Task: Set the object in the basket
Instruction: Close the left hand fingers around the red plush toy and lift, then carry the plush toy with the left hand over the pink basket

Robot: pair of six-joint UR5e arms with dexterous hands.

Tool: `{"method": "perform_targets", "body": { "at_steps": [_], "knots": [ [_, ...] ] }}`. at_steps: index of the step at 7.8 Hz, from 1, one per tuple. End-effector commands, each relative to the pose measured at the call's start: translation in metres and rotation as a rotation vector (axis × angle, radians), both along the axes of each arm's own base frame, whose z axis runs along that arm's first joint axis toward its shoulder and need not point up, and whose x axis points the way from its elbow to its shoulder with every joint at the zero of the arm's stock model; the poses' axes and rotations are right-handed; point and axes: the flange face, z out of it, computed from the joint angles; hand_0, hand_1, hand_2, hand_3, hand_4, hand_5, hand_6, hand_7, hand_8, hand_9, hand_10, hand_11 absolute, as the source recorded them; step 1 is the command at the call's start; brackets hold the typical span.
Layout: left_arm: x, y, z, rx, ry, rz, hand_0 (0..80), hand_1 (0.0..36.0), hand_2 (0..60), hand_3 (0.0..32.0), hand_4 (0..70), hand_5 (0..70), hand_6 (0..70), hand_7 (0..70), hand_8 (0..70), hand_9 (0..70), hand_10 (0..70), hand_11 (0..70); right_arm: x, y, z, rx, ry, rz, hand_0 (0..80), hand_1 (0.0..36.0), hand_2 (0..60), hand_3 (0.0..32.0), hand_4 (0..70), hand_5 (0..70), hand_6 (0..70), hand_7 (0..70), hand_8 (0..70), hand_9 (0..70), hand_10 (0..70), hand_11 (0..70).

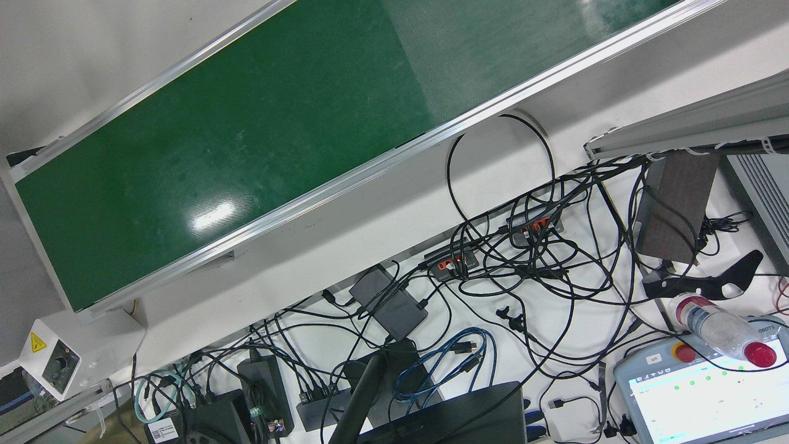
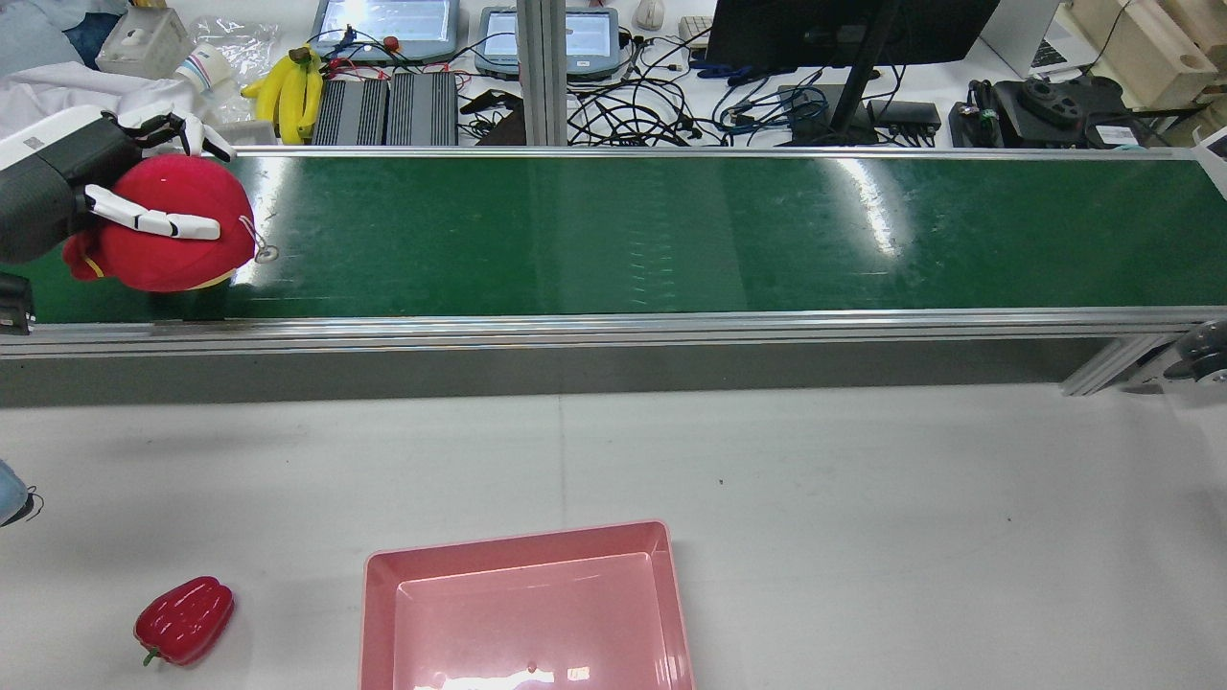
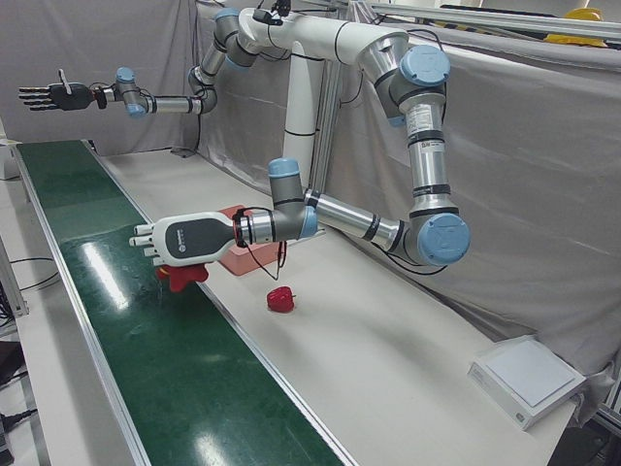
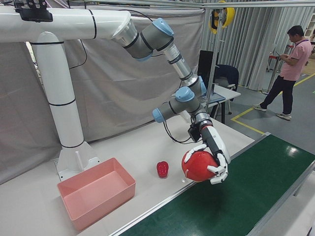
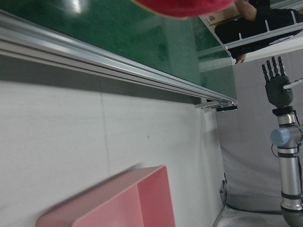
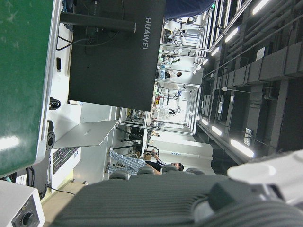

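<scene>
My left hand (image 2: 86,192) is shut on a round red plush toy (image 2: 168,225) at the left end of the green conveyor belt (image 2: 671,230). The hand (image 4: 211,157) and toy (image 4: 197,166) also show in the right-front view, over the belt's table-side edge. A pink basket (image 2: 518,540) stands empty at the table's near edge. A red bell pepper (image 2: 184,621) lies on the white table to the basket's left. My right hand (image 3: 49,97) is open with fingers spread, held high over the far end of the belt and holding nothing.
The belt's aluminium rail (image 2: 613,326) runs between belt and table. Monitors, tablets, cables and bananas (image 2: 288,86) lie behind the belt. A white flat box (image 3: 529,379) sits at the table's corner. A person (image 4: 290,64) stands beyond the station.
</scene>
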Motion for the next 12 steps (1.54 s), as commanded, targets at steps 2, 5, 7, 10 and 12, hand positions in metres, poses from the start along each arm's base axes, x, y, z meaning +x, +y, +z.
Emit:
{"method": "perform_targets", "body": {
  "at_steps": [2,5,7,10,12],
  "knots": [
    [0.081,0.094,-0.065,0.070,0.056,0.246,56.2,23.2,29.0,0.0,15.8,70.0,17.5,40.8,33.3,50.0,34.4,50.5,-0.001,0.000,-0.001,0.002,0.000,-0.001,0.0,0.0,0.0,0.0,0.0,0.0,0.0,0.0,0.0,0.0,0.0,0.0],
    [0.188,0.155,-0.120,0.161,0.055,0.396,56.6,23.8,31.1,0.0,17.0,70.0,18.6,42.4,34.4,51.1,33.9,49.9,0.000,0.000,0.000,0.000,0.000,0.000,0.0,0.0,0.0,0.0,0.0,0.0,0.0,0.0,0.0,0.0,0.0,0.0],
    [0.239,0.202,-0.134,0.171,0.061,0.421,55.3,23.7,34.1,0.0,16.8,70.0,18.5,42.3,34.2,50.9,33.3,49.1,0.000,0.000,-0.001,0.002,0.000,0.000,0.0,0.0,0.0,0.0,0.0,0.0,0.0,0.0,0.0,0.0,0.0,0.0],
    [0.246,0.211,-0.131,0.173,0.049,0.417,56.8,22.0,17.6,0.0,15.8,70.0,13.8,31.4,26.9,41.5,20.5,31.7,-0.001,0.000,-0.001,0.002,0.000,-0.001,0.0,0.0,0.0,0.0,0.0,0.0,0.0,0.0,0.0,0.0,0.0,0.0],
    [0.239,0.210,-0.131,0.176,0.039,0.412,55.6,15.6,0.0,0.0,10.2,39.9,4.4,8.1,12.1,19.2,1.7,4.3,0.000,0.000,0.000,0.000,0.000,0.000,0.0,0.0,0.0,0.0,0.0,0.0,0.0,0.0,0.0,0.0,0.0,0.0]
  ]
}}
